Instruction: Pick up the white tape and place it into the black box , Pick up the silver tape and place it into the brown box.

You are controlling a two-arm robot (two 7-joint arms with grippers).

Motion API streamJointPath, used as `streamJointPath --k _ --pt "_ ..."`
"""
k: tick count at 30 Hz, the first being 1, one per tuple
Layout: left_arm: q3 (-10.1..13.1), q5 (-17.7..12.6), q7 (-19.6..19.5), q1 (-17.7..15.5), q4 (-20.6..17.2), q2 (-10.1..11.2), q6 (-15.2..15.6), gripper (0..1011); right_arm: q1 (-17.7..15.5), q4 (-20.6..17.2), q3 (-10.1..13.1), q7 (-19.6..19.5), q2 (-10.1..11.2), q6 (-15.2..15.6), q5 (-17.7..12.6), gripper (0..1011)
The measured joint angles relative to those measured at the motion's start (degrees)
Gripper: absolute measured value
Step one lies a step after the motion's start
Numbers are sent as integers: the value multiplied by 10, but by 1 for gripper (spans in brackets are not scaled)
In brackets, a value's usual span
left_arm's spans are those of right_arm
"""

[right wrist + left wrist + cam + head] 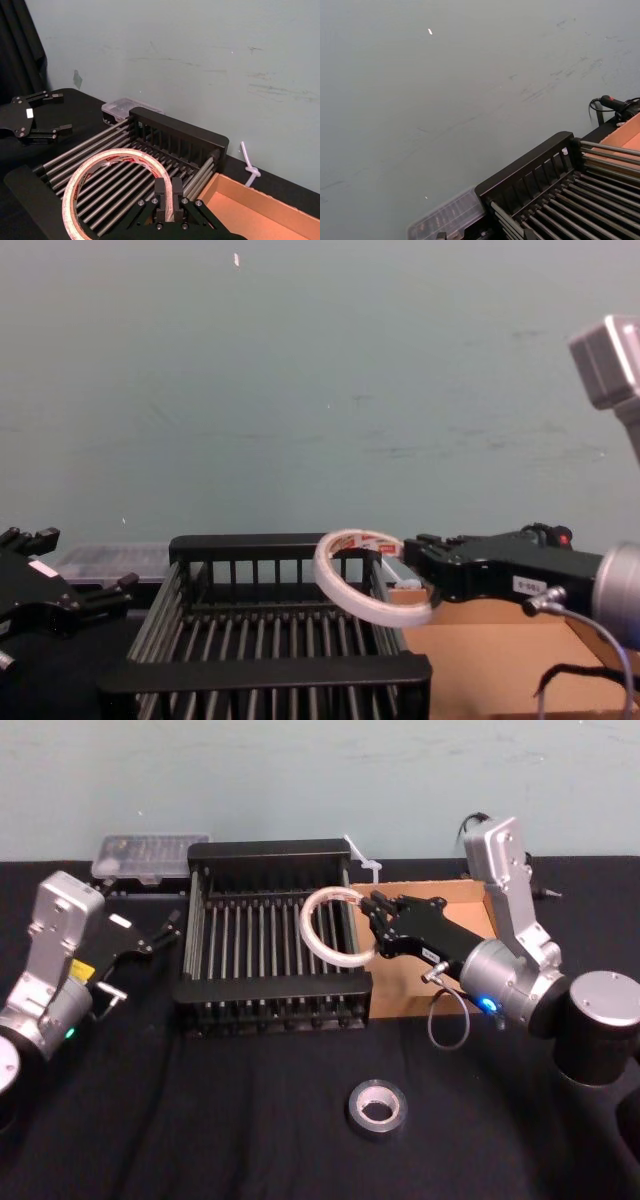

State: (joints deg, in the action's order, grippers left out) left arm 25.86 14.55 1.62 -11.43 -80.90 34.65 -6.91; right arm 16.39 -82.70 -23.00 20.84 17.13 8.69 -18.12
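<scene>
White tape held over the black crate

The white tape hangs tilted above the right side of the black box, its rim pinched between the fingers of the right gripper (the red printing on the core shows from the right wrist). The brown box sits touching the crate's right side. The silver tape lies flat on the table nearer the robot. The left gripper waits spread open, left of the crate.
</scene>
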Motion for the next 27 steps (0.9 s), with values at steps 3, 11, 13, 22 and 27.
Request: streamJointPath --k 3,11,13,22,27 --pt "0 0 0 0 0 0 0 1001 10 12 -4 1 -6 -1 2 92" --pt "0 0 0 0 0 0 0 1001 43 49 -15 4 -23 -2 10 91" --pt "0 0 0 0 0 0 0 1001 51 61 -16 5 -29 -2 10 91" --pt "0 0 0 0 0 0 0 1001 80 109 -23 12 -46 -6 10 91" --pt "0 0 0 0 0 0 0 1001 100 139 -30 14 -57 -10 15 91"
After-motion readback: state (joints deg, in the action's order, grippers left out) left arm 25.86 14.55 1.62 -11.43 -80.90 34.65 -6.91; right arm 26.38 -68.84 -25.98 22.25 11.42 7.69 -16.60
